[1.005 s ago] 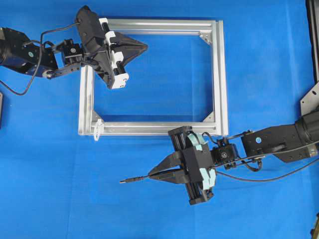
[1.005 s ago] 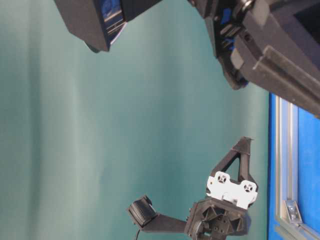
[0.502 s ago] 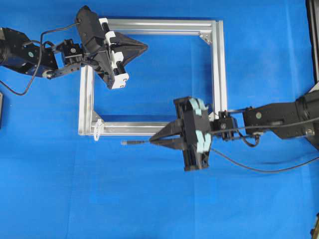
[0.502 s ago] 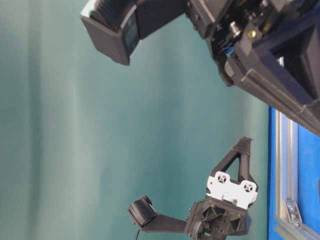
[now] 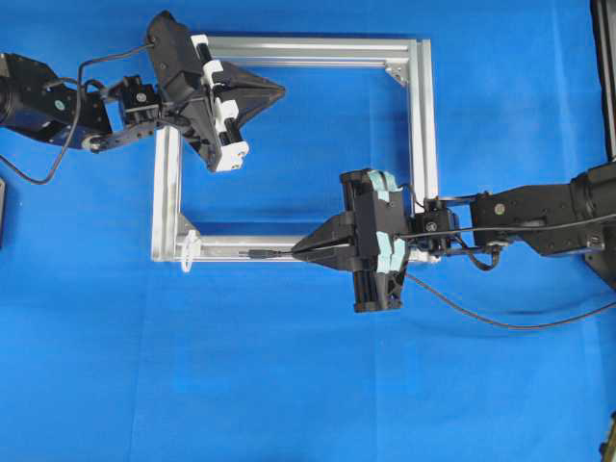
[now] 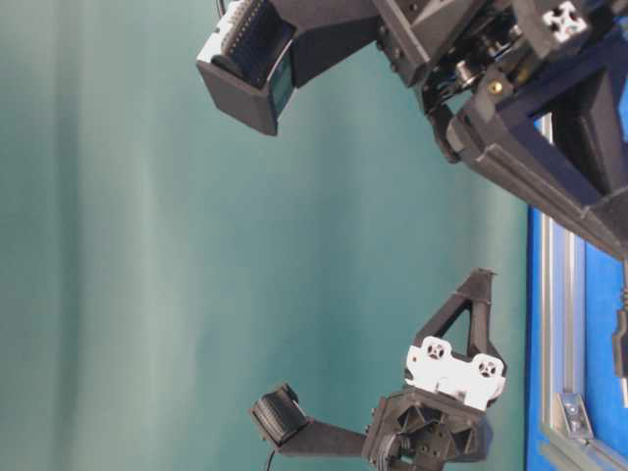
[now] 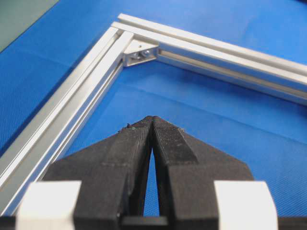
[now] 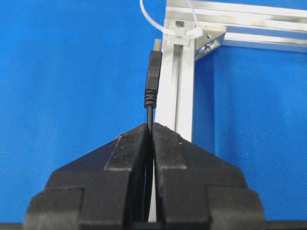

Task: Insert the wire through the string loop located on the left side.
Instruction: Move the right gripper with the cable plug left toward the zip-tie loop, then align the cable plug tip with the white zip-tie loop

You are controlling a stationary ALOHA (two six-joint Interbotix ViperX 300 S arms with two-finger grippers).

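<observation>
My right gripper (image 5: 296, 254) (image 8: 150, 125) is shut on the wire (image 5: 260, 254), a thin black cable. Its plug (image 8: 153, 79) sticks out ahead of the fingertips, over the near bar of the silver frame (image 5: 423, 144) (image 8: 182, 96). The plug points left at the white string loop (image 5: 189, 248) (image 8: 183, 33), tied at the frame's near left corner, and stops a short way from it. The rest of the wire (image 5: 481, 318) trails off to the right. My left gripper (image 5: 279, 91) (image 7: 153, 120) is shut on nothing and hovers over the frame's far left part.
The frame lies flat on a blue cloth, with grey brackets in its corners (image 7: 139, 53). In the table-level view my right arm (image 6: 530, 108) fills the top right and the left gripper (image 6: 481, 280) shows lower down. Dark hardware stands at the right edge (image 5: 606, 77).
My right gripper has carried the wire up from the open cloth to the frame's near bar, with the plug now closer to the string loop. The left arm has not moved.
</observation>
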